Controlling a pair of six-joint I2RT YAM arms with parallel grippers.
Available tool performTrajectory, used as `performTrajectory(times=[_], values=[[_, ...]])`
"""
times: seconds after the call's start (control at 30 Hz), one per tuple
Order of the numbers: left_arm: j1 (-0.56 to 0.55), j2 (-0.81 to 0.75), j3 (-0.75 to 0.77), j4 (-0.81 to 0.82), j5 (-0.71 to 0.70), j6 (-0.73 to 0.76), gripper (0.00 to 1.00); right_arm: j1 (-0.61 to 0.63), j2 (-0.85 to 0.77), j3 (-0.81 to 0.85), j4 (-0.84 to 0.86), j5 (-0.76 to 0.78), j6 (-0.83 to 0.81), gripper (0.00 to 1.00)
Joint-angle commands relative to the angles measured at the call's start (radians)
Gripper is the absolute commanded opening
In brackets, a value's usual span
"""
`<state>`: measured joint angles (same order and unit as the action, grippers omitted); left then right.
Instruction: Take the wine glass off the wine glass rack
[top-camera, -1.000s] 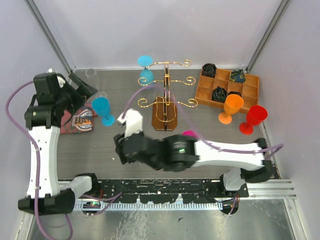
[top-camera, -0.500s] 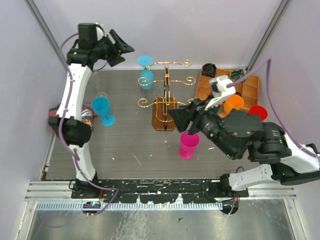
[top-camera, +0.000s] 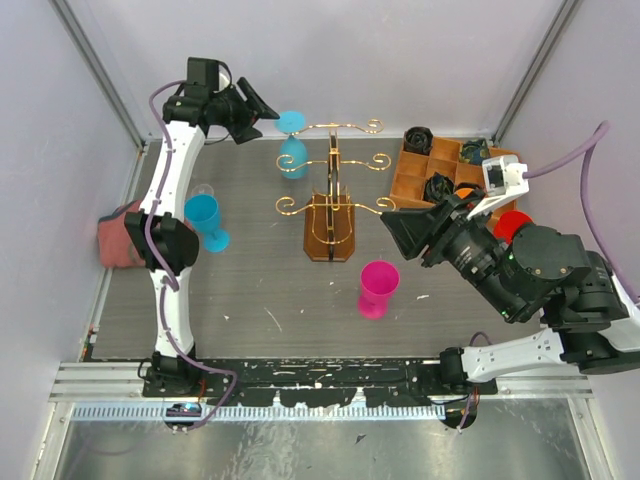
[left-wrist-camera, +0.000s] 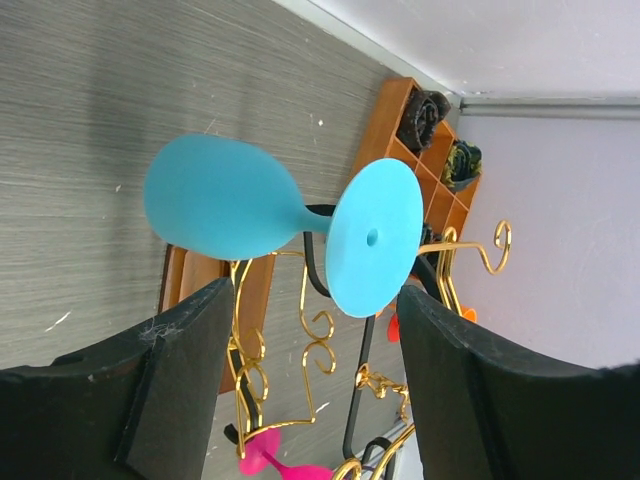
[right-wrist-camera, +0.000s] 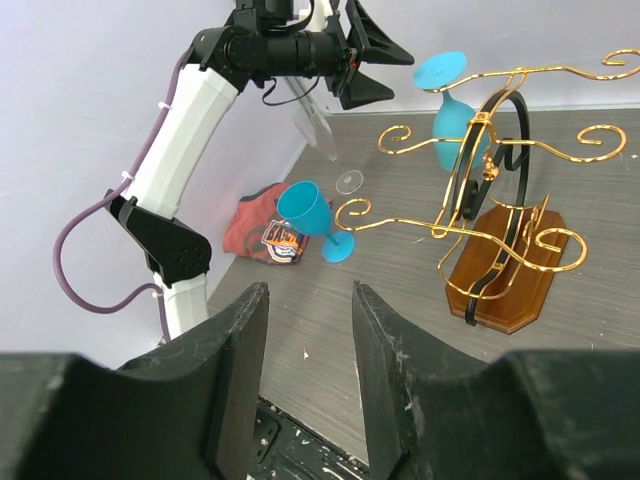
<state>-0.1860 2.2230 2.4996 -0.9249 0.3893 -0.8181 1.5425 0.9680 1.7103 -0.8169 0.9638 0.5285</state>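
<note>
Turquoise plastic wine glass (top-camera: 292, 141): hangs upside down by its foot from a scroll arm on the left side of the wine glass rack (top-camera: 330, 232), bowl down, toward the far edge of the table, left of centre. Not yet removed.

Wine glass rack: gold wire on a brown wooden base, upright, mid-table toward the far edge.

Left gripper (top-camera: 264, 110): raised at the far-left corner, fingers spread wide and empty. In the wrist view the glass (left-wrist-camera: 225, 200) lies ahead of the fingertips and lined up with the gap between them. Near the foot, with no contact visible.

Right gripper (right-wrist-camera: 308, 300): jaws parted, holding nothing, lifted over the right half of the table and pointing at the rack.

Also present: a second blue glass (top-camera: 204, 218) standing near the left edge, a pink cup (top-camera: 378, 288) in front of the rack, a folded cloth (top-camera: 120, 238) at the left edge, and a compartmented wooden tray (top-camera: 500, 166) at the far-right corner.

Hazards, as judged:
- The foot disc faces the fingers. Closing on its thin rim would probably give a poor hold, and the glass could swing or drop.
- Pulling before the foot has slid clear of the wire could drag or tip the rack.
- Nothing steadies the base, since the right gripper is well apart from it.
- A dropped glass could hit the blue glass standing nearby.
</note>
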Motion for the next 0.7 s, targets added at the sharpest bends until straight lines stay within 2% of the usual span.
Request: performTrajectory(times=[0.0, 0.2, 0.37, 0.5, 0.53, 0.67], values=[[0.003, 0.034, 0.035, 0.064, 0.022, -0.033, 0.72, 0.000, -0.011, -0.013, 0.016, 0.051, 0.006, 0.44], [-0.009, 0.082, 0.056, 0.098, 0.053, -0.066, 0.65, 0.001, -0.063, -0.060, 0.010, 0.065, 0.037, 0.44], [-0.011, 0.086, 0.028, 0.119, 0.067, -0.088, 0.54, 0.001, -0.074, -0.060, 0.007, 0.079, 0.039, 0.44], [-0.011, 0.062, -0.010, 0.175, 0.077, -0.103, 0.33, 0.001, -0.077, -0.065, 0.004, 0.086, 0.039, 0.44], [-0.012, 0.056, -0.011, 0.180, 0.077, -0.106, 0.24, 0.001, -0.078, -0.066, 0.005, 0.085, 0.038, 0.44], [-0.012, 0.042, -0.022, 0.204, 0.081, -0.116, 0.00, 0.001, -0.084, -0.076, 0.004, 0.080, 0.047, 0.44]])
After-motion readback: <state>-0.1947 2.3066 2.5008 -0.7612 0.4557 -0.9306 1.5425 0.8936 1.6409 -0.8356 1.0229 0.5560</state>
